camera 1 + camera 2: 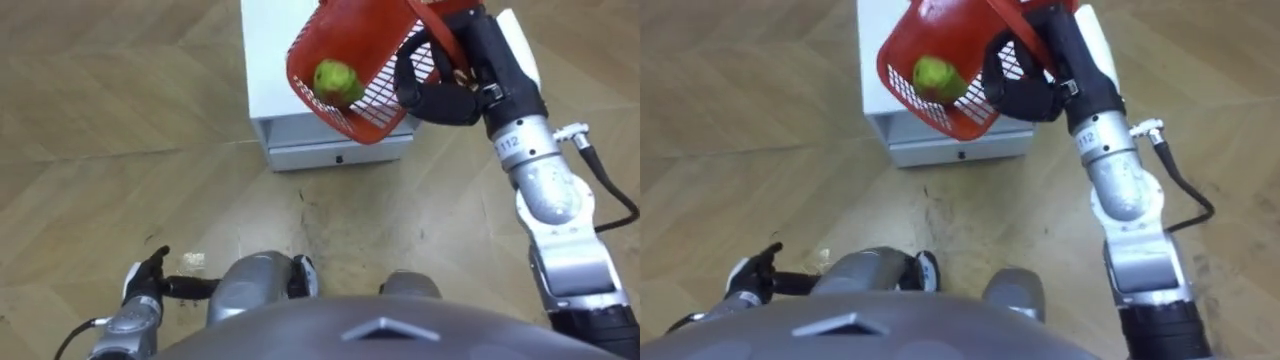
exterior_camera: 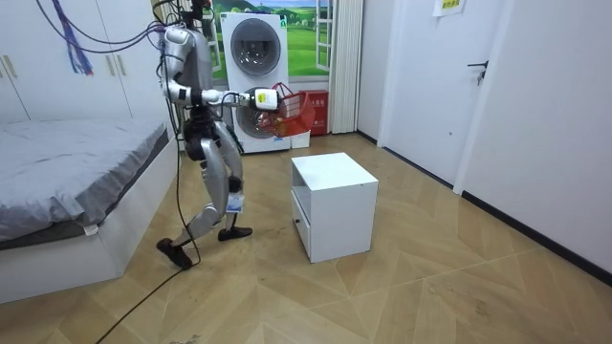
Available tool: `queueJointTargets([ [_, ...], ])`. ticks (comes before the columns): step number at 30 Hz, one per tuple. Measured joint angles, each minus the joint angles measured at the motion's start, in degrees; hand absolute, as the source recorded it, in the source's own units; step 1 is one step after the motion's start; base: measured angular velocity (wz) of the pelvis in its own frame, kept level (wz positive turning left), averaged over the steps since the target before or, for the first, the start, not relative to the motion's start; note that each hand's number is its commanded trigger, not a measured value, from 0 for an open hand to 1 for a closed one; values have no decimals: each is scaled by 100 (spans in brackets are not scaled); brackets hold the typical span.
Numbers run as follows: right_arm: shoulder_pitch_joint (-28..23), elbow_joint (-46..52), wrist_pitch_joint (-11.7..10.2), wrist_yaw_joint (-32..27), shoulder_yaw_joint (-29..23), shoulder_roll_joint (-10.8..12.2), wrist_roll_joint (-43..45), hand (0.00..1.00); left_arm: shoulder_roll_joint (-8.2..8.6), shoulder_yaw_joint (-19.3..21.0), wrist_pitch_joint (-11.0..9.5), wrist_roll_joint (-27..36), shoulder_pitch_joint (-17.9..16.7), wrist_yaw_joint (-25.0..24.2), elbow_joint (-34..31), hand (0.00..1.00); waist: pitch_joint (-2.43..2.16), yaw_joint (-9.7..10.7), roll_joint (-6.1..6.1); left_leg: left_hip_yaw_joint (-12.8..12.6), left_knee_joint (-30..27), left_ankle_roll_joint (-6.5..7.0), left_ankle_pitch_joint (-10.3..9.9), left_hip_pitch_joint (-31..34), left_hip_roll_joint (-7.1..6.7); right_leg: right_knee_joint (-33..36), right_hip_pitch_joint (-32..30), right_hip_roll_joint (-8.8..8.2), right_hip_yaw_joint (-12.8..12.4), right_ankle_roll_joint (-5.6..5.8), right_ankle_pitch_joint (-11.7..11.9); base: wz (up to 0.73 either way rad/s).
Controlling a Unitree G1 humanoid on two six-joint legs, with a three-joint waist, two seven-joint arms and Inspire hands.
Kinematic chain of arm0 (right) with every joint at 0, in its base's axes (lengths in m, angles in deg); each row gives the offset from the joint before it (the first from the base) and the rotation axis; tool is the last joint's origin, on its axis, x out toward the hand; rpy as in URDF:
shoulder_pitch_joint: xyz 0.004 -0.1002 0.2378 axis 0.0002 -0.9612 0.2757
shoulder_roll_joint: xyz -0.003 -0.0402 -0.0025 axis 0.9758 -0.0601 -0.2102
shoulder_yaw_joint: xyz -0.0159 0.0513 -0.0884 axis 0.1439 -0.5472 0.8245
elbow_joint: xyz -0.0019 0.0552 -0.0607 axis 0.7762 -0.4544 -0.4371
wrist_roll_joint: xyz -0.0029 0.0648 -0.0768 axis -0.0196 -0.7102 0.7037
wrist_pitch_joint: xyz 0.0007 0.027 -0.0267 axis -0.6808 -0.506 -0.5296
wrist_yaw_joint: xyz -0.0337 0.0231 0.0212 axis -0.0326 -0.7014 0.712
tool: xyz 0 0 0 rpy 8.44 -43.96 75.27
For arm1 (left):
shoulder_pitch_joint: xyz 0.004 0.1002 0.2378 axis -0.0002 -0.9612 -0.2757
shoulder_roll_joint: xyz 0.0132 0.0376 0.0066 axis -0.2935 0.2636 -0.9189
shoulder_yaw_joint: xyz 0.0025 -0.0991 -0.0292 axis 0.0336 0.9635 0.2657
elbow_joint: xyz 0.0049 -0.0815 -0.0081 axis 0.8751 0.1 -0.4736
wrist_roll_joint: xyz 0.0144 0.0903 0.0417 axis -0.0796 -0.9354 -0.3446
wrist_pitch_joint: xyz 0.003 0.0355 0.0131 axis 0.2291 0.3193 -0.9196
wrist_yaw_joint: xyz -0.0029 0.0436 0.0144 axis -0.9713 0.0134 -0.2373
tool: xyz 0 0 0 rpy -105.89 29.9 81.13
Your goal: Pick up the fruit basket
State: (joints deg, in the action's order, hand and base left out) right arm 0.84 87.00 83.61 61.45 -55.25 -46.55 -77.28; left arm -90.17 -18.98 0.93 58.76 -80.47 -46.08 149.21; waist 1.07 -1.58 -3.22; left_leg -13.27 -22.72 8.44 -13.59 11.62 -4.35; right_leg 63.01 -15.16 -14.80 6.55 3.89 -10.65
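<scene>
While the robot is standing on the wooden floor just beside the white cabinet, on the room view's left of it, its right hand is holding the red fruit basket up in the air above the cabinet's top. The hand's dark fingers are curling round the basket's red handle and clamping on it, with the arm reaching out over the cabinet's front edge. The basket is hanging tilted, clear of the cabinet, its open mouth turning toward the robot's head, and a green fruit is lying inside against the lower mesh wall. The cabinet's single drawer front is facing the robot, directly below the basket. The left hand is hanging low at the robot's side, well apart from the cabinet, fingers loosely extended and grasping nothing.
</scene>
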Motion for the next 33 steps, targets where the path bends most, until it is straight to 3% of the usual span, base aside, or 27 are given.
queueJointTargets([
  [3,-2,-2,18,-53,2,38,10,100,123,9,-3,-20,67,-8,15,0,-21,-32,120,174,337,-10,5,-346,10,-1060,-225,190,11,53,-424,20],
  [5,-48,-3,40,-141,-3,41,-2,100,214,9,-11,-20,51,-38,124,0,-86,-26,243,351,570,-40,16,-642,18,-2262,-160,399,-50,3,-647,27],
  [7,-96,-3,43,-237,-6,49,-4,100,202,10,-11,-14,12,-30,139,0,-110,-18,254,474,664,-76,14,-815,12,-3427,10,564,-38,-39,-583,34],
  [8,-95,-1,45,-284,-6,69,-4,100,177,21,-9,-17,-7,-20,178,0,-133,-21,228,558,680,-170,-42,-889,5,-3781,109,674,-97,-102,-199,46],
  [9,-102,-3,52,-321,-4,64,-2,100,188,21,4,-16,-17,-5,193,0,-142,-21,243,598,702,-202,-61,-942,22,-3824,177,696,-62,-197,-175,33],
  [11,-39,-2,53,-382,59,67,-11,100,194,32,-2,-20,-166,6,118,0,-159,-82,262,587,807,-294,-44,-1084,190,-4210,523,882,63,-377,-62,8],
  [14,-40,-27,49,-418,79,163,-110,100,199,39,27,-26,-232,-12,170,0,-138,-209,210,570,1078,-379,-37,-1325,338,-4584,814,1083,-10,-433,-28,0],
  [17,-7,-249,49,-509,143,236,-190,100,219,35,122,-27,-251,-48,167,0,-150,-233,158,552,1151,-409,-30,-1340,393,-4778,898,1169,-35,-471,-5,3],
  [20,61,-665,46,-550,274,235,-179,100,238,38,131,-165,-237,-60,153,0,-134,-332,160,558,1154,-413,-28,-1307,402,-4949,926,1199,-42,-572,58,-13],
  [24,77,-969,49,-592,413,237,-109,100,238,38,132,-266,-202,-96,140,0,-62,-312,206,548,1139,-413,-28,-1198,398,-5057,914,1191,-6,-603,103,6],
  [27,78,-1166,46,-698,408,257,-122,100,236,87,126,-265,-203,-204,115,0,-62,-322,193,449,764,-453,-44,-975,353,-5135,928,1050,-84,-619,147,14],
  [28,95,-1242,19,-814,453,345,-182,100,212,101,60,-171,-146,-208,119,0,65,-353,-18,189,-419,-667,-157,-229,298,-5271,1000,831,-537,-580,201,47],
  [29,149,-1455,-70,-918,354,360,-239,100,147,54,-34,-124,-73,-202,92,0,10,-385,24,258,-228,-724,-292,490,277,-5256,920,704,-665,-555,197,55],
  [30,200,-1573,-98,-953,239,358,-241,100,145,14,-68,-134,-21,-196,82,0,-60,-376,127,279,73,-814,-118,827,422,-5109,763,722,-613,-456,132,35],
  [31,310,-1860,-45,-954,171,413,-231,100,142,-1,-127,-182,-17,-158,76,0,-116,-506,196,-93,11,-384,487,1162,591,-4792,571,671,-475,46,-225,17],
  [32,307,-1944,15,-921,213,481,-231,100,143,11,-128,-213,-15,-97,183,0,-114,-520,203,-114,229,-315,523,1062,533,-4738,517,646,-207,177,-296,6],
  [33,299,-1945,10,-902,241,494,-231,100,140,13,-124,-239,-22,-68,239,0,-102,-532,216,-124,365,-262,560,994,528,-4754,501,678,-98,173,-291,0],
])
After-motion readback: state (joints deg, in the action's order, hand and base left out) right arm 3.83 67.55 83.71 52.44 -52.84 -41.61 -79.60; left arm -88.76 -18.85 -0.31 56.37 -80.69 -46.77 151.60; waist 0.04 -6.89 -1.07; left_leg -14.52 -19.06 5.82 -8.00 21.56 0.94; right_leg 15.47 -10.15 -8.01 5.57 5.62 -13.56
